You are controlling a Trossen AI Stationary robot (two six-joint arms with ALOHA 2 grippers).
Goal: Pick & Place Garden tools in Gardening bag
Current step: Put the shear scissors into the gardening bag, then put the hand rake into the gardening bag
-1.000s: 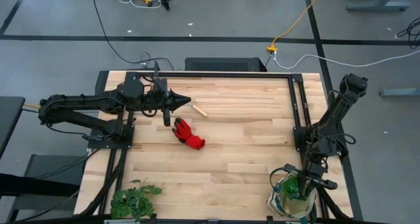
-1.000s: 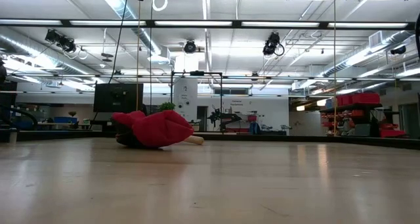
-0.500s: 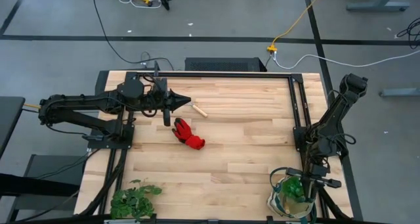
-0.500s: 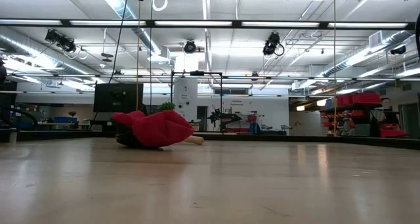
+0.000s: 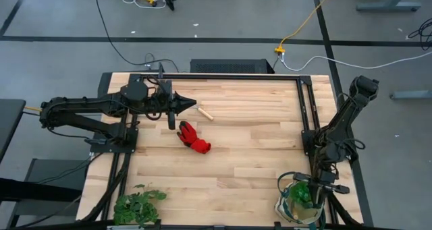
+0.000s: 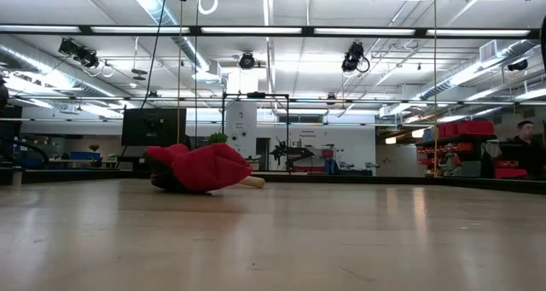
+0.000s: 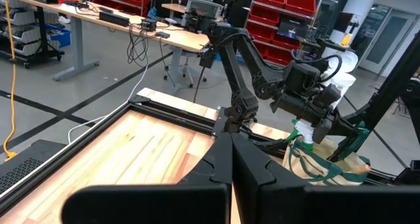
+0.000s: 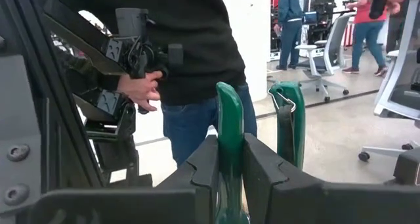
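The cream gardening bag (image 5: 289, 213) with green trim stands at the table's near right corner and also shows in the left wrist view (image 7: 341, 168). My right gripper (image 5: 313, 191) hovers over it, shut on a glossy green tool (image 8: 230, 112). A second green bar with a wire clip (image 8: 289, 115) stands beside the held one. A red glove (image 5: 194, 139) lies flat mid-table, a short wooden handle (image 5: 205, 112) just beyond it. My left gripper (image 5: 191, 103) waits shut at the far left, above the table. My right gripper pinches one upright green bar of the tool (image 8: 229, 142) between its two fingers. The fingers (image 8: 203, 168) come at it level, across the bar, and the bar's rounded top sticks up above them. The tool's lower part is hidden behind the gripper.
A leafy plant bunch (image 5: 138, 204) lies at the near left corner. A black frame rail (image 5: 233, 76) runs along the table's far edge. A person in a dark top (image 8: 190, 46) stands close beyond the bag, one hand (image 8: 141, 89) on a handle.
My right gripper has swung a little sideways over the bag, keeping its hold on the green tool. The glove, the wooden handle and my left arm have stayed put.
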